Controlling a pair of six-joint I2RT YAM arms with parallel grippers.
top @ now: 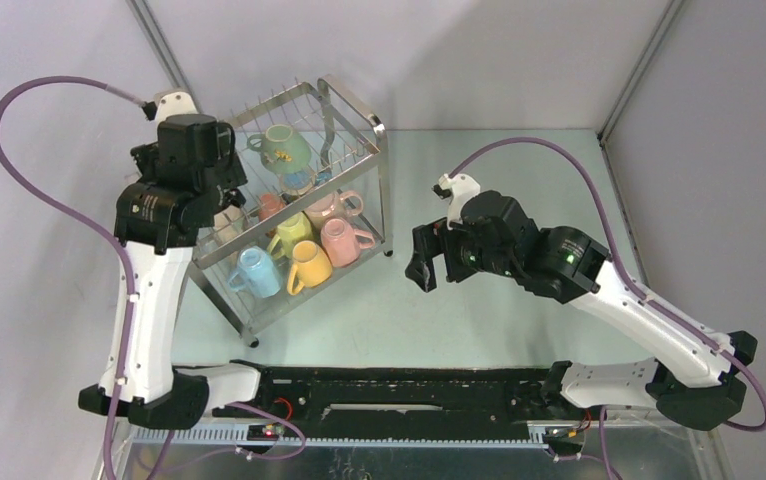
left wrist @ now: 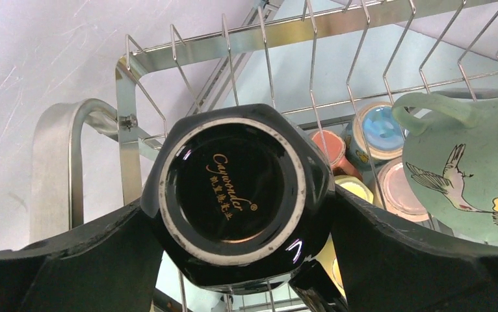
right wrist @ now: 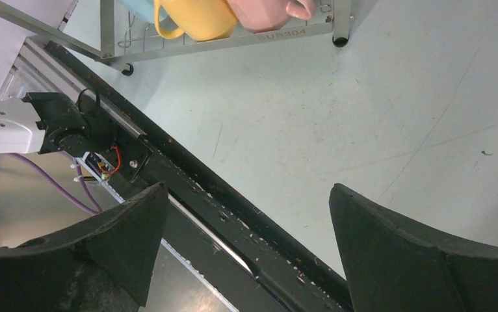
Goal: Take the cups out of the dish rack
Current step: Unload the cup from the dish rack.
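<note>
**Left gripper at black cup on rack; right gripper idle**

The left gripper straddles an upturned black cup on the upper tier of the dish rack. Its fingers lie close against both sides, but a clamp cannot be confirmed. The right gripper hangs over the table, jaws apart and holding nothing.

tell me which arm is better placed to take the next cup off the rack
Left: the left gripper brackets the black mug at the dish rack; the right gripper hangs open over the table, apart from it.
</note>
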